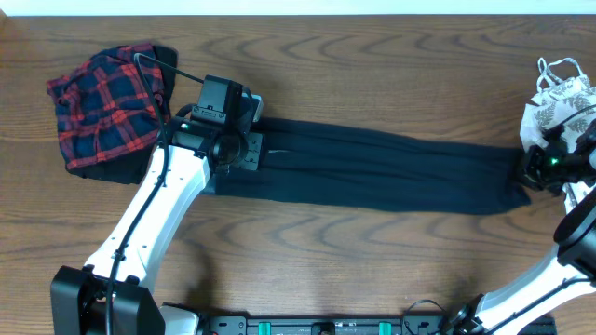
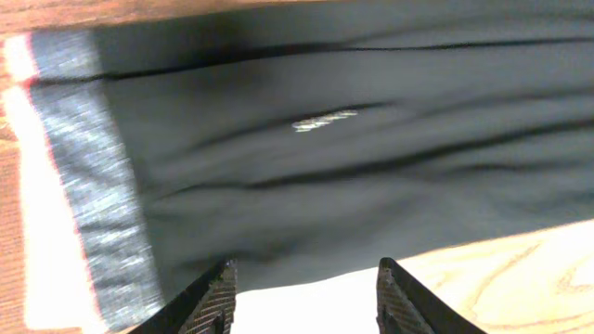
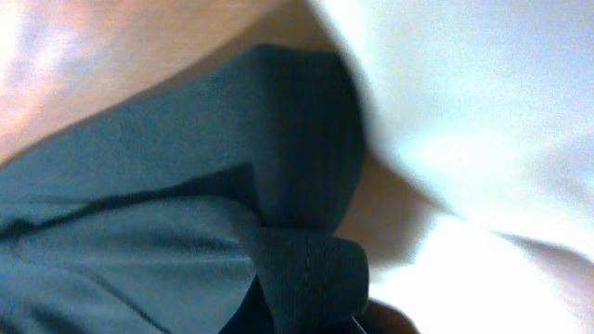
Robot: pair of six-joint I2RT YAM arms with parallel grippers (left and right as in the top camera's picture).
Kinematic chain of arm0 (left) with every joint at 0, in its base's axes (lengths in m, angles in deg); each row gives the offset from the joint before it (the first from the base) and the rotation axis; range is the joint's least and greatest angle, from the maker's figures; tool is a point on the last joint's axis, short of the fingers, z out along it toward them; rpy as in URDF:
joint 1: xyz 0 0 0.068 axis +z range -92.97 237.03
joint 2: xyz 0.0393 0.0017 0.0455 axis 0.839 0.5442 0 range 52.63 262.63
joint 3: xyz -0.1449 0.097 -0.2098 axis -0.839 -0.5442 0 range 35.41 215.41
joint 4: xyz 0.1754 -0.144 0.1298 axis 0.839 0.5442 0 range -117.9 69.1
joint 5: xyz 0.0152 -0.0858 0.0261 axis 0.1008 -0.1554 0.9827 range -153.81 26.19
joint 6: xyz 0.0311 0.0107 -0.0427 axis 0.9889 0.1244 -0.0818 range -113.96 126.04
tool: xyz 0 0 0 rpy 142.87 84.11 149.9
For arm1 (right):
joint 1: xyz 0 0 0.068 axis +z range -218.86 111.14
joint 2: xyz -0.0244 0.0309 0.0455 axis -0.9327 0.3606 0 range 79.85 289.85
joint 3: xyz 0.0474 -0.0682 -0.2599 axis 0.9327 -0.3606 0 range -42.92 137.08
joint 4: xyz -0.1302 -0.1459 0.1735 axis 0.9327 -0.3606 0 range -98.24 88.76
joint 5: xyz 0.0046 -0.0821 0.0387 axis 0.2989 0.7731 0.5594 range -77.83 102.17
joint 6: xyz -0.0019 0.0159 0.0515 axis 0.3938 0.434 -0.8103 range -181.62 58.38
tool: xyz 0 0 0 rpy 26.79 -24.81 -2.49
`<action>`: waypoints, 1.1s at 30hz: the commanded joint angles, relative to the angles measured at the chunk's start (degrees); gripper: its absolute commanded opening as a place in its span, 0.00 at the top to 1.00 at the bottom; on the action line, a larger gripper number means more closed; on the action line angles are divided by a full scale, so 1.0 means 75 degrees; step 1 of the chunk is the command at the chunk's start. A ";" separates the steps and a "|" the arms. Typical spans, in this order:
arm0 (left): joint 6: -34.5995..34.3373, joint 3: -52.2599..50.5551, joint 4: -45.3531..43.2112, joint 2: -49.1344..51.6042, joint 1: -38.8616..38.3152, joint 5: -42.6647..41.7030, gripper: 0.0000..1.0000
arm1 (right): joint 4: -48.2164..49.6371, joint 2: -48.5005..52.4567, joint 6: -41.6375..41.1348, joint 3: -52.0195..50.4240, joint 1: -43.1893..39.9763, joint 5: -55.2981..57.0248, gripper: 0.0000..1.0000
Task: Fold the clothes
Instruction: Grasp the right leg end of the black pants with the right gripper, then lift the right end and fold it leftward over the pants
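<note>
The long black leggings (image 1: pixel 391 167) lie stretched left to right across the wooden table. Their grey and coral-red waistband (image 2: pixel 93 186) is at the left end. My left gripper (image 1: pixel 240 147) hovers over the waistband end; in the left wrist view its fingers (image 2: pixel 302 301) are open and empty at the leggings' (image 2: pixel 353 158) near edge. My right gripper (image 1: pixel 533 172) is at the ankle end. In the right wrist view a bunched fold of the leggings (image 3: pixel 186 186) sits in the jaws (image 3: pixel 306 320), which look shut on it.
A red-navy plaid piece (image 1: pixel 102 107) lies folded at the far left, close to my left arm. A white leaf-print top (image 1: pixel 559 102) lies crumpled at the right edge, just behind my right gripper; it also shows in the right wrist view (image 3: pixel 464 121).
</note>
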 commanded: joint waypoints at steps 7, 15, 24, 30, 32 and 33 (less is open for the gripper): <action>-0.0119 0.0055 0.0003 -0.0044 -0.0006 0.0035 0.51 | 0.0306 -0.1676 -0.0892 -0.0061 -0.0125 0.2425 0.99; -0.0119 0.0055 0.0003 -0.0044 -0.0006 0.0038 0.51 | 0.0373 -0.2197 -0.1090 -0.0061 -0.0125 0.3191 0.99; -0.0119 0.0055 0.0003 -0.0044 -0.0006 0.0035 0.51 | 0.0265 -0.2256 -0.1402 0.0213 -0.0111 0.4054 0.99; -0.0117 0.0055 0.0000 -0.0044 -0.0006 0.0038 0.51 | -0.0187 -0.2296 -0.1527 0.0714 0.0157 0.4438 0.99; -0.0119 0.0055 0.0000 -0.0044 -0.0006 0.0038 0.51 | -0.0289 -0.2334 -0.1524 0.0816 0.0283 0.4444 0.99; -0.0119 0.0055 0.0000 -0.0044 -0.0006 0.0038 0.51 | -0.0361 -0.2366 -0.1521 0.0866 0.0376 0.4444 0.99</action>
